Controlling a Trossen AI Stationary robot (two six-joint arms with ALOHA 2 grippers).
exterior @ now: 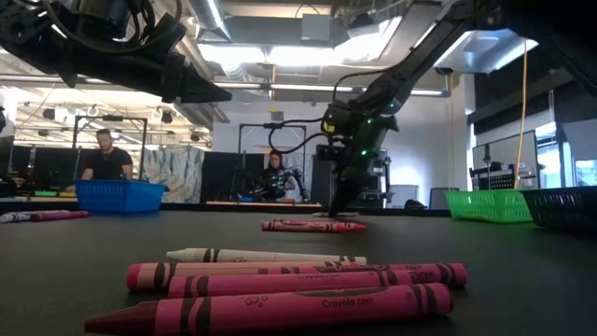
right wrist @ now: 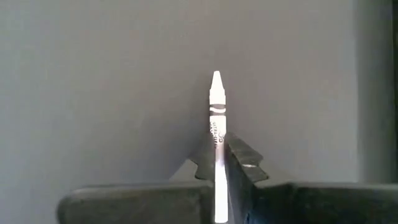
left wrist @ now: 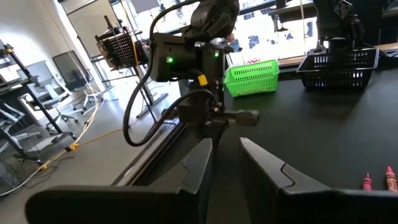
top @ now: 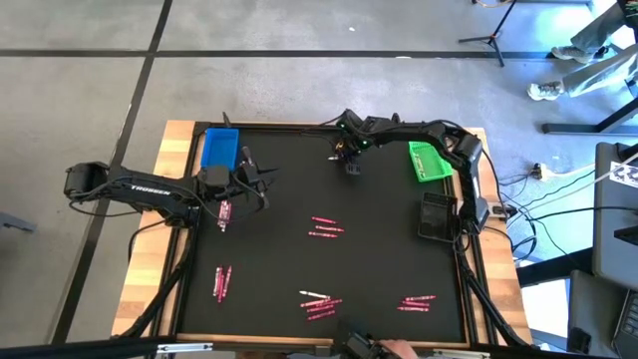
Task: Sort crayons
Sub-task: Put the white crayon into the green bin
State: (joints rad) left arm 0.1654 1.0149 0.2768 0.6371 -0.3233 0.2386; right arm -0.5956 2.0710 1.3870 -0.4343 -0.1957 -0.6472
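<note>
Nearest the front edge of the black mat (top: 379, 249), around six o'clock, lies a cluster of magenta crayons (top: 320, 305) with one white crayon (top: 314, 294) at its far side; the low view shows the same pile close up (exterior: 280, 285). More magenta crayons sit at about five o'clock (top: 418, 301), at seven o'clock (top: 222, 283), near the centre (top: 326, 227) and at nine o'clock (top: 223, 214). At nine o'clock the left gripper (top: 261, 186) hangs above the mat, its two fingers (left wrist: 199, 171) parted with nothing between them. Farther back, near twelve o'clock, the right gripper (top: 351, 165) points down at the mat, its fingers (right wrist: 242, 163) pinched on a white crayon (right wrist: 216, 118) whose tip sticks out beyond them. At the far edge, a blue tray (top: 219, 148) stands at eleven o'clock and a green tray (top: 430, 161) at one o'clock, with a black basket (top: 437, 215) at three o'clock.
</note>
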